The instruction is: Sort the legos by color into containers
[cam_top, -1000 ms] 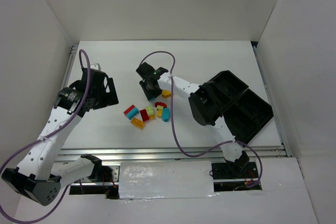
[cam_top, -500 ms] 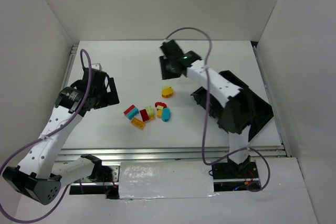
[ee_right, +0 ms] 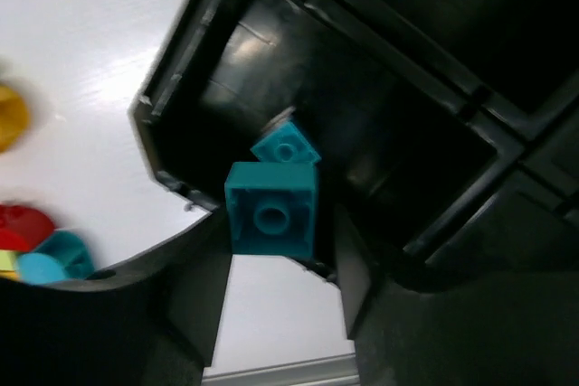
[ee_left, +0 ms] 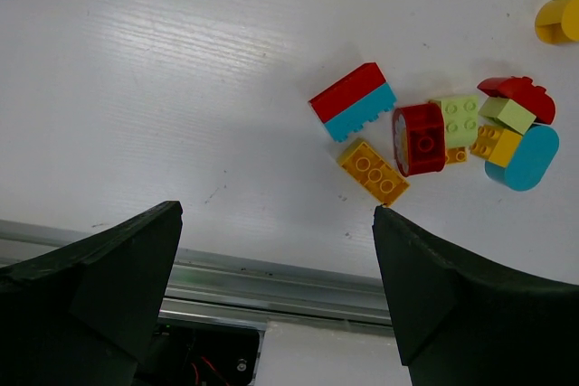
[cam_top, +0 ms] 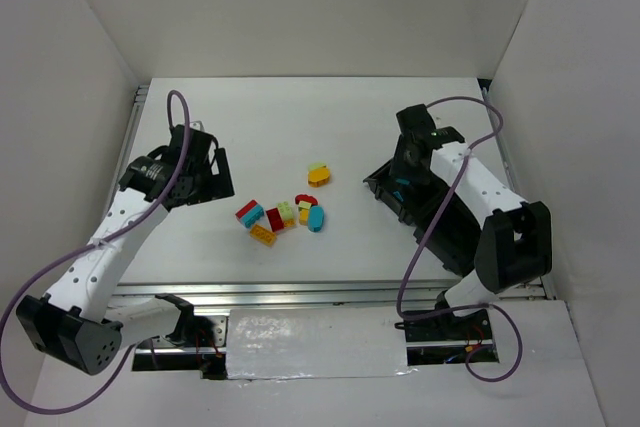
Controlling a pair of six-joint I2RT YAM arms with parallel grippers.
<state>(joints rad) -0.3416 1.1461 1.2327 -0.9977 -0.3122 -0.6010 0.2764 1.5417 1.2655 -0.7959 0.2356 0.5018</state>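
Note:
Loose legos lie mid-table: a red-on-cyan brick, an orange brick, a red brick, a lime brick, a red rounded one, a cyan rounded one and a yellow rounded one. My right gripper is letting go of a cyan brick, over the left compartment of the black tray. Another cyan brick lies in that compartment. My left gripper is open and empty, left of the pile.
White walls close in the table on the left, right and back. A metal rail runs along the near edge. The tray sits at the right, angled, partly under my right arm.
My right arm has swung from the pile across to the tray with the cyan brick. My left arm has shifted slightly towards the pile.

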